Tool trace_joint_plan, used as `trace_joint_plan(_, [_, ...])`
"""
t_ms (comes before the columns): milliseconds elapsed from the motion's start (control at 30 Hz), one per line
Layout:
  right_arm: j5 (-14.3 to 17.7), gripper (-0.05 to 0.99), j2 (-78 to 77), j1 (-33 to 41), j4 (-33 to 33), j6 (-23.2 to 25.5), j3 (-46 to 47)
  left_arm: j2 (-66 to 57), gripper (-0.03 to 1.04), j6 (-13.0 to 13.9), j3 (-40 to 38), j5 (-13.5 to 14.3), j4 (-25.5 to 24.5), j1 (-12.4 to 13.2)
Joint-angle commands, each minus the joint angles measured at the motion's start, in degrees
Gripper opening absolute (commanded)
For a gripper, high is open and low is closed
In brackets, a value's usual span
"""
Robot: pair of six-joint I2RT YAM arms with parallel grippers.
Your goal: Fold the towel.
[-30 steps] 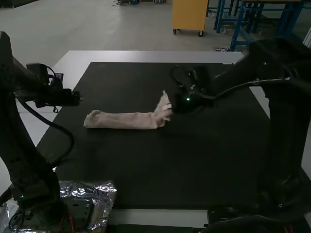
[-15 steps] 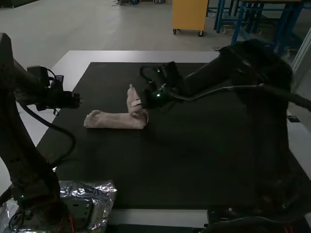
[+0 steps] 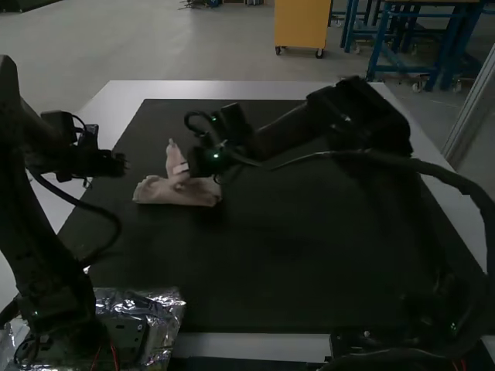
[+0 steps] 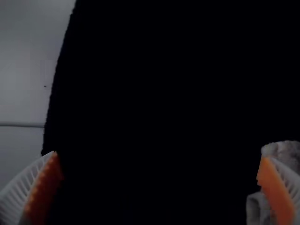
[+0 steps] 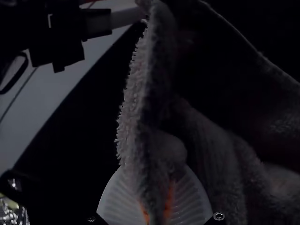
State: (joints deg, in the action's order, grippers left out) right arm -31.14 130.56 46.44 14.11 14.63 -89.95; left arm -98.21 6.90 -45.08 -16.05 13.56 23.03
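One towel (image 3: 158,192) lies on one black mat (image 3: 271,255), left of centre, its long axis running left to right, a raised flap (image 3: 172,156) pointing upward. Of two arms, the right arm (image 3: 298,127) slants leftward over the mat, the right gripper (image 3: 182,168) pinching that flap; the left gripper (image 3: 124,165) hangs apart from the towel, fingers spread wide.

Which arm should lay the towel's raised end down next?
Right, I think: the right gripper pinches the towel by its raised end. The left gripper is open and empty, off to the side.
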Motion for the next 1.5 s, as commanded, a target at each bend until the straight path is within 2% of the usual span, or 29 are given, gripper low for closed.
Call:
trace_joint_plan(0, [-0.6,-0.03,1.4,1.1,0.4,1.0,-4.0,2.4,0.97,0.8,0.4,0.0,0.4,2.0])
trace_joint_plan(367, [-0.9,-0.01,6.9,3.8,-0.3,2.8,-11.6,3.7,0.97,3.8,2.1,-0.3,1.1,8.1])
trace_joint_plan(400, [-1.0,0.1,7.1,4.0,-0.3,3.3,-12.0,3.7,0.97,3.8,2.2,-0.3,1.0,8.5])
trace_joint_plan(500, [-3.8,0.6,7.0,4.0,-0.3,4.4,-12.5,3.7,0.97,3.9,2.5,-0.3,1.0,9.1])
trace_joint_plan(533, [-4.0,0.72,6.7,4.0,-0.3,4.1,-12.6,3.7,0.97,3.9,2.6,-0.3,1.0,9.1])
trace_joint_plan(600, [-4.6,0.82,5.2,4.1,-0.2,3.5,-12.6,3.8,0.97,3.9,2.6,-0.3,0.9,9.1])
trace_joint_plan(667, [-4.6,0.85,3.3,3.8,-0.1,2.0,-11.7,4.2,0.97,3.9,2.7,-0.3,0.9,8.9])
trace_joint_plan(733, [-4.3,0.85,1.3,3.2,0.2,1.6,-10.2,4.6,0.97,3.9,2.7,-0.3,0.8,8.8])
trace_joint_plan(767, [-4.5,0.77,0.5,2.9,0.3,1.6,-9.4,4.9,0.97,3.9,2.7,-0.3,0.7,8.7])
trace_joint_plan(800, [-4.6,0.6,-0.2,2.3,0.6,1.5,-8.1,5.1,0.97,3.9,2.7,-0.3,0.6,8.7])
trace_joint_plan(900, [-5.8,-0.02,-1.9,1.1,3.1,0.6,-3.7,5.5,0.97,3.9,2.8,-0.3,0.6,8.4])
trace_joint_plan(1133, [-6.9,-0.02,-1.5,0.7,4.6,0.4,2.1,6.3,0.97,3.9,2.8,-0.1,0.8,7.8])
trace_joint_plan(1467, [-7.0,-0.02,3.5,2.0,7.8,1.8,0.8,6.3,0.97,3.8,3.0,0.0,1.6,7.8])
